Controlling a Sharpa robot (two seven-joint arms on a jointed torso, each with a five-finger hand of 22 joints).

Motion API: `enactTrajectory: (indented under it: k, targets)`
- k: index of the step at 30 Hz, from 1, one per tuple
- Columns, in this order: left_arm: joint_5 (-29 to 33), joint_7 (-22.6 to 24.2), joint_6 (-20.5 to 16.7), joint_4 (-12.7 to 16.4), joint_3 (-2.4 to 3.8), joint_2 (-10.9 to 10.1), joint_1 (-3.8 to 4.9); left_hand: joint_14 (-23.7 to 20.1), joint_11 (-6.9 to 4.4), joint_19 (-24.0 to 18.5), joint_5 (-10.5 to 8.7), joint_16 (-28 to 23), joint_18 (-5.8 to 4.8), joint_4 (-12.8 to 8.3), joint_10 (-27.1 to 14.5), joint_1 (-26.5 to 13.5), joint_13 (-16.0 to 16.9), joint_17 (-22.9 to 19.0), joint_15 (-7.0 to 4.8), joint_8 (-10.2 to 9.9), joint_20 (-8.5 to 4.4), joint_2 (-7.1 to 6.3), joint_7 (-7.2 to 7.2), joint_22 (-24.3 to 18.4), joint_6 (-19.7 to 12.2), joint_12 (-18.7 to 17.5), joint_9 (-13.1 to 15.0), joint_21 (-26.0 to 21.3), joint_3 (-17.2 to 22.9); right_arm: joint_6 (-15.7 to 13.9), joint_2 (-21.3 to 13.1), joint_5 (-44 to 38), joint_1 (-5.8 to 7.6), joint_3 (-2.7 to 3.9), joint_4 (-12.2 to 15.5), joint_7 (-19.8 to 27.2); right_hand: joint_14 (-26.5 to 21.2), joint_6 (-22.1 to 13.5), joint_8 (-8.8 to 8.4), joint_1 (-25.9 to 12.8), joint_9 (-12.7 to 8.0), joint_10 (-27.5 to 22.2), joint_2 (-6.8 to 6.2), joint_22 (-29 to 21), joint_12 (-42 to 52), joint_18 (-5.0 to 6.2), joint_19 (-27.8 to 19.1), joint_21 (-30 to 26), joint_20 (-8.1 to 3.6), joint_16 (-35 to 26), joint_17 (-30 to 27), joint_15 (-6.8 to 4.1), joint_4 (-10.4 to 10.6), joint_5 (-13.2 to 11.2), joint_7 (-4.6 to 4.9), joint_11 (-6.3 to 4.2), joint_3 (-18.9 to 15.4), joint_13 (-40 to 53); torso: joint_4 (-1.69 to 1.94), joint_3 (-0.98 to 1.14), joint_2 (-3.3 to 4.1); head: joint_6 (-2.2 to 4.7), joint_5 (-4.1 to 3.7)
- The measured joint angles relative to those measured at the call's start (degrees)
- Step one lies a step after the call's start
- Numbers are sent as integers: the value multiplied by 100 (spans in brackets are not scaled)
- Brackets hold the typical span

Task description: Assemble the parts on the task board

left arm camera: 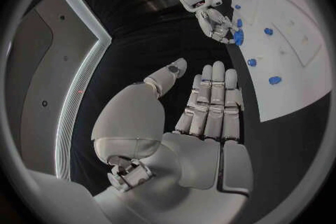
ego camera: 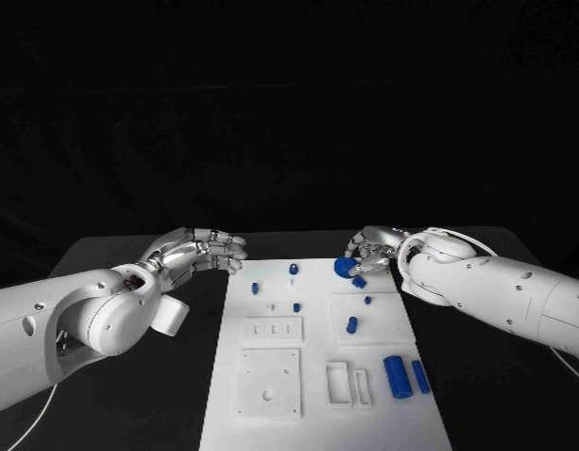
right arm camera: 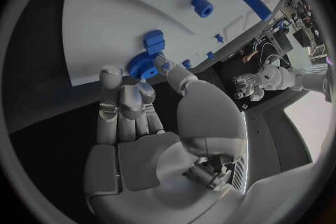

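Observation:
The white task board (ego camera: 320, 395) lies in the middle of the black table. My right hand (ego camera: 376, 248) is over its far right corner and pinches a round blue part (ego camera: 345, 267) between thumb and fingers, low over the board; the right wrist view shows this round part (right arm camera: 143, 66) under my fingertips (right arm camera: 112, 75). A smaller blue part (ego camera: 359, 281) stands just beside it. My left hand (ego camera: 199, 251) hovers off the board's far left edge, holding nothing, its fingers (left arm camera: 212, 102) stretched out side by side.
Several small blue pegs (ego camera: 294, 270) stand on the board's far half. Two blue cylinders (ego camera: 399, 376) lie at its near right beside white rectangular frames (ego camera: 345, 383). Square plates (ego camera: 270, 381) sit at the near left. Black table flanks the board.

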Motion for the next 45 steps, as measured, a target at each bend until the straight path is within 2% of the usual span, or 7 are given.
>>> enactTrajectory:
  k: [7,22,31,34,39,43,45]
  targets:
    - [-3,-6,1,0,0,0,0,0,0,0,0,0,0,0,0,0,0,0,0,0,0,0,0,0,0,0,0,0,0,28,20,-121,10,1,-6,-16,0,0,0,-17,0,0,17,0,33,0,-8,21,8,0,16,0,0,50,0,0,0,-1,0,-1,1,-4,-8]
    - [-7,-20,2,3,0,6,0,0,0,0,0,0,0,0,0,0,0,5,0,0,0,0,0,-1,0,0,-1,0,0,25,138,-546,28,-24,-33,-71,18,22,2,-203,-25,21,-8,0,63,0,-42,111,-1,-57,98,-19,31,512,-22,-21,-66,-20,10,-1,9,-39,-16]
    - [-10,-28,3,7,0,-1,0,0,0,0,0,0,0,0,0,0,0,10,0,0,0,0,0,-1,0,0,-5,0,0,-22,116,-737,24,-31,-1,-71,27,204,150,-170,-2,51,25,0,67,22,-49,133,6,-91,139,-98,26,504,-204,-93,70,-33,-1,-2,8,-52,-7]
    - [-10,-32,3,8,0,-9,0,0,0,0,-1,0,0,0,0,0,0,10,0,0,0,0,0,-1,0,0,-5,0,0,-31,103,-752,22,-32,12,-70,27,217,151,-163,1,31,32,-1,68,23,-49,133,7,-116,148,-98,14,481,-217,-113,109,-58,-2,-1,7,-52,-10]
    - [-11,-38,4,8,0,-13,0,0,0,-20,19,0,0,0,0,0,0,9,0,0,21,0,0,1,0,0,-5,0,0,-45,94,-745,18,-36,20,-58,27,139,100,-204,6,-10,-10,-1,71,28,-50,154,7,-135,172,-98,15,549,-139,-112,110,-113,-2,-1,6,-44,-15]
    - [-11,-40,4,7,0,-13,0,0,0,-20,19,0,0,0,0,0,0,9,0,0,20,0,0,4,0,0,-5,0,0,-60,90,-727,14,-39,24,-46,26,65,48,-255,-35,-62,-60,-1,38,29,-81,154,-4,-140,186,-98,-16,583,-65,-60,76,-135,-2,3,6,-36,-20]
    - [-12,-42,4,7,0,-13,0,0,0,-20,19,0,0,0,0,0,0,9,0,0,21,0,0,4,0,0,-5,0,0,-73,86,-710,10,-41,25,-39,39,-14,-38,-302,-76,-104,-107,-1,38,28,-85,154,-2,-145,203,-64,-8,658,14,-17,-31,-135,-2,3,6,-34,-20]
